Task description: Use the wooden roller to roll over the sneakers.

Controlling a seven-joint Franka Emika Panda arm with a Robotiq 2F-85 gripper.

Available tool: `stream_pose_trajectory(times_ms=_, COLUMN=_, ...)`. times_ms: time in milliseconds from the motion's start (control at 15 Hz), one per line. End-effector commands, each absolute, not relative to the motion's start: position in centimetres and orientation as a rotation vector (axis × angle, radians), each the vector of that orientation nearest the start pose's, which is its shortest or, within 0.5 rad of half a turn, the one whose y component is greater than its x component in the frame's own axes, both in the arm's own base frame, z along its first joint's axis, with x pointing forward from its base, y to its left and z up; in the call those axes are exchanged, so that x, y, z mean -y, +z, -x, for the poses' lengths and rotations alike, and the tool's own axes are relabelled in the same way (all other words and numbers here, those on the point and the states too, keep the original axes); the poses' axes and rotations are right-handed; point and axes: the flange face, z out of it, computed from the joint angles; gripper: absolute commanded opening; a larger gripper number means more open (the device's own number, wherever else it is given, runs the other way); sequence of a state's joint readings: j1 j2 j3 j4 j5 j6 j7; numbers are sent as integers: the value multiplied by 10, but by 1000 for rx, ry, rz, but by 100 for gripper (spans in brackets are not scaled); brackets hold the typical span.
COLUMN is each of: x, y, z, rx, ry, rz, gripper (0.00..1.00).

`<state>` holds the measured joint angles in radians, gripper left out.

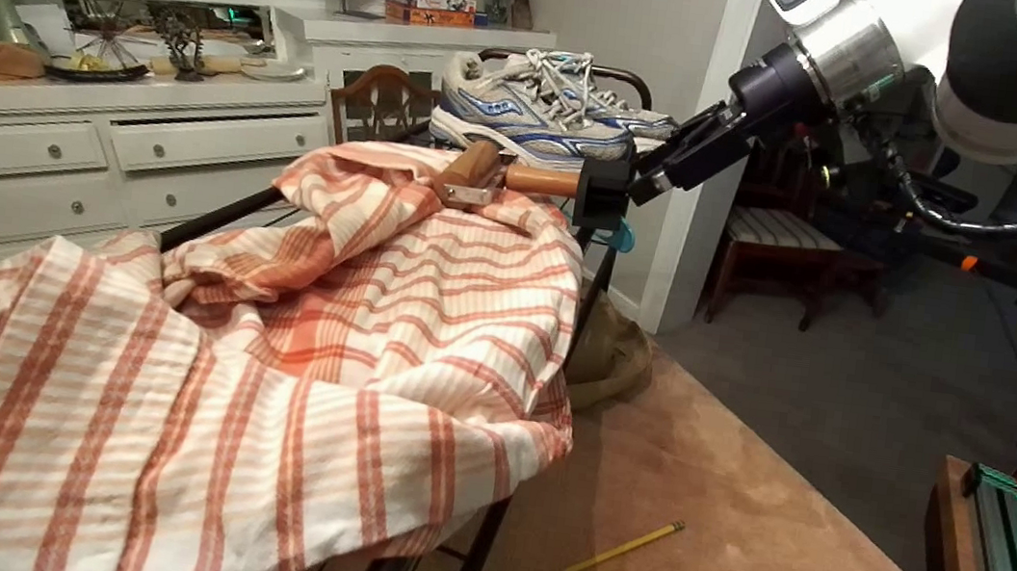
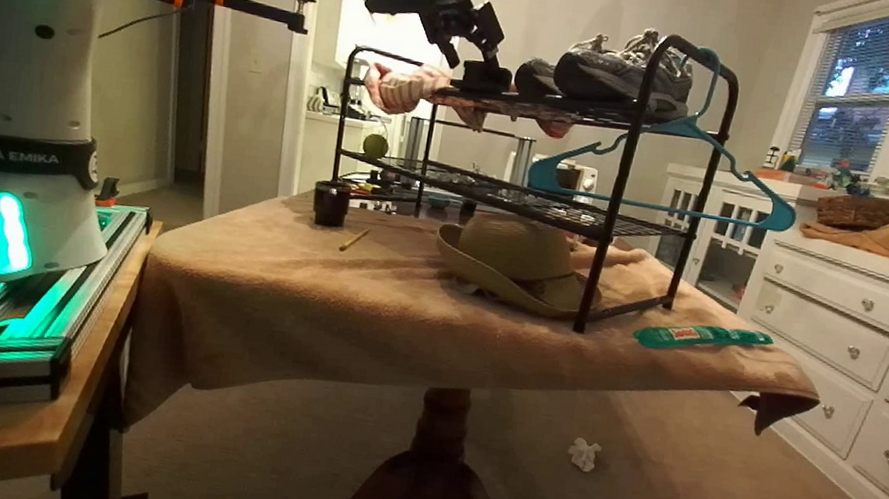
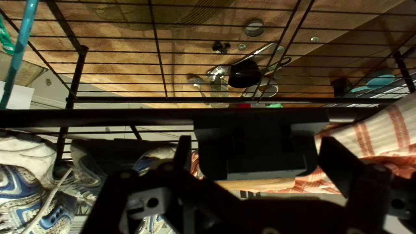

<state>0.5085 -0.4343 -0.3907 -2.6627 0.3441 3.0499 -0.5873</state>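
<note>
The wooden roller [image 1: 472, 168] lies on the striped cloth beside the sneakers [image 1: 533, 128], its orange-brown handle [image 1: 543, 180] ending in a black block [image 1: 602, 195]. In the wrist view that block [image 3: 253, 162] sits between my fingers [image 3: 183, 151], with a narrow gap on the left; whether the right finger touches it I cannot tell. A strip of light wood [image 3: 260, 184] shows beyond. My gripper [image 1: 644, 178] stands open around the block, reaching in tilted from the arm side. The sneakers [image 2: 622, 75] rest on the top shelf, close beside the block.
An orange-striped cloth [image 1: 427, 314] drapes over the black wire rack [image 2: 630, 179]. A teal hanger [image 2: 665, 201] hangs from the rack's end. Beneath are a hat [image 2: 516, 259], and nearby a pencil [image 2: 354, 240], a dark mug [image 2: 331, 204] and a green packet [image 2: 703, 338].
</note>
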Motion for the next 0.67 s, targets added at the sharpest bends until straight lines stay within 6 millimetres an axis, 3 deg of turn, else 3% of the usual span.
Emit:
stream_pose_trajectory(times_ms=0, x=-10, y=450, z=-410, rx=428, ry=-1231, rz=2648, gripper=100)
stream_pose_trajectory(times_ms=200, x=-3, y=447, z=-396, rx=448, ry=-1274, rz=2586, gripper=100)
stream_pose_trajectory(times_ms=267, x=0, y=458, z=-411, rx=452, ry=-1283, rz=2565, gripper=100)
stream_pose_trajectory(times_ms=600, x=8, y=455, z=-408, rx=518, ry=-1307, rz=2457, gripper=100)
